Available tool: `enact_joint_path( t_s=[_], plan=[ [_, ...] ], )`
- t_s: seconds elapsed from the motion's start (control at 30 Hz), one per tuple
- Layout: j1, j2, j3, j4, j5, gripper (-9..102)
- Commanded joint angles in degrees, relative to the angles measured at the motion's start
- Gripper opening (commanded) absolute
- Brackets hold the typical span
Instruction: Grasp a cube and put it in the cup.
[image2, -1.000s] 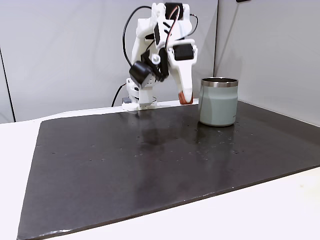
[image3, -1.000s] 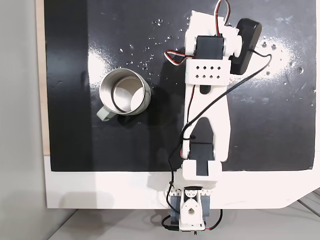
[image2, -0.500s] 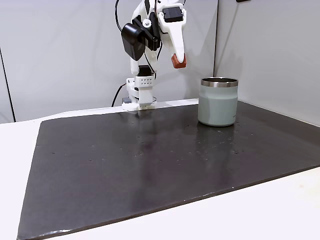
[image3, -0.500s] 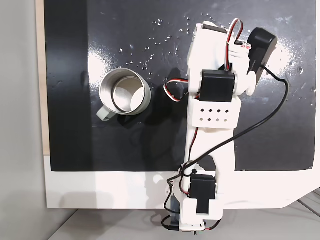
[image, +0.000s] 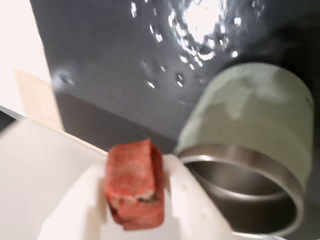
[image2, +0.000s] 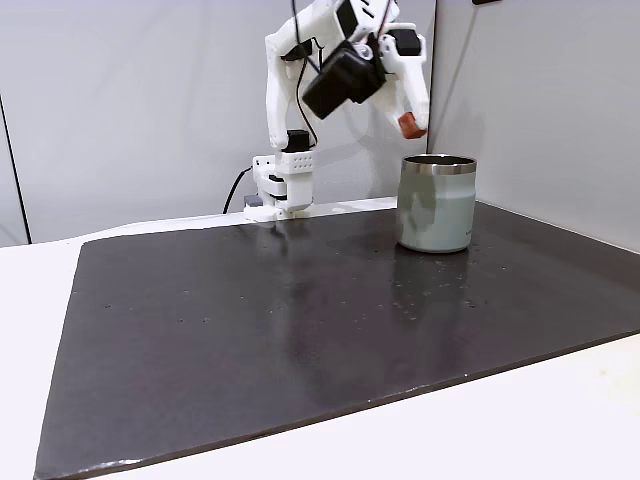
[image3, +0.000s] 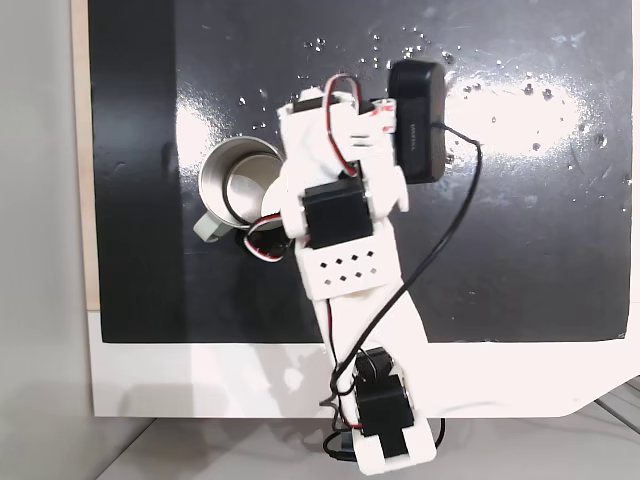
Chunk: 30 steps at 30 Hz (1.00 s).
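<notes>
Now my end effector (image: 135, 200) clenches the cube (image: 134, 182) above the cup (image: 250, 150) rim, so it can drop inside.

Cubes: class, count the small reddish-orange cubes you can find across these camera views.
1. The small reddish-orange cube is gripped between the white jaws, held in the air just beside the pale grey-green steel-rimmed cup. The arm may hide others.
</notes>
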<state>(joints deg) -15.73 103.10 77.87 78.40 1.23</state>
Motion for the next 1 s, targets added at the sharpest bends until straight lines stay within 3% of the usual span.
enact_joint_path(
  t_s=[0.0, 0.7, 0.87, 0.97],
  plan=[
    [-4.48, 4.75, 1.93, -0.26, -3.34, 0],
    [-13.97, 3.25, 5.62, 4.22, -11.34, 0],
    [-13.97, 3.6, 6.59, 4.22, -11.34, 19],
    [-14.06, 3.6, 6.5, 4.22, -11.34, 22]
  ],
)
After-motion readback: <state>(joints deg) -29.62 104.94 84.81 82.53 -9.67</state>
